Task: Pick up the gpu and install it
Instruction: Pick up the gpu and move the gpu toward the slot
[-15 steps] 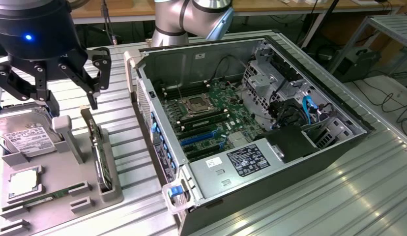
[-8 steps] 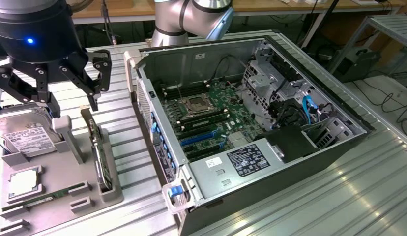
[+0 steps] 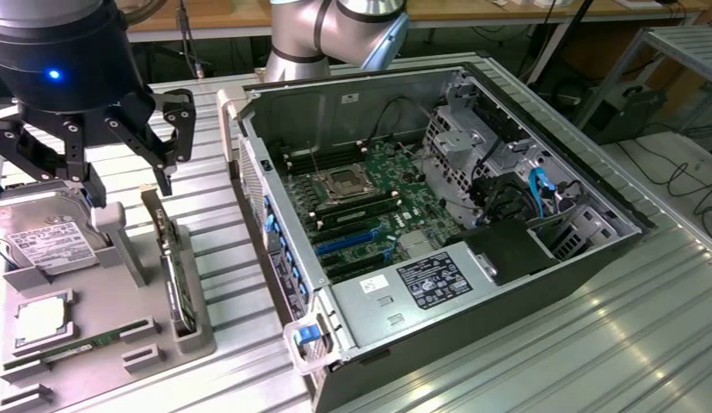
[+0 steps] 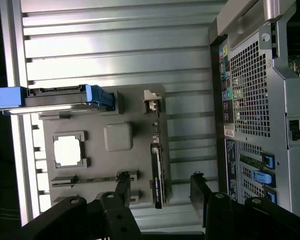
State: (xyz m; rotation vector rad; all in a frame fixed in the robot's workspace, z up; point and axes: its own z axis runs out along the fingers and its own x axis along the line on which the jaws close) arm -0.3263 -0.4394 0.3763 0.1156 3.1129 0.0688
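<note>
My gripper (image 3: pixel 129 185) hangs nearest the lens, jaws spread wide and holding nothing, above the grey holder tray (image 3: pixel 104 297). The open computer case (image 3: pixel 322 112) sits just beside that tray, so a card lifted carelessly could clip its rim. The hard drive (image 3: pixel 46 237) stands near one jaw, and a descent off line could knock it. The gpu (image 3: pixel 173 267) stands on edge in its tray slot, lined up between my jaws in the wrist view. It is thin, so a skewed closing might tilt it or jam it there.
</note>
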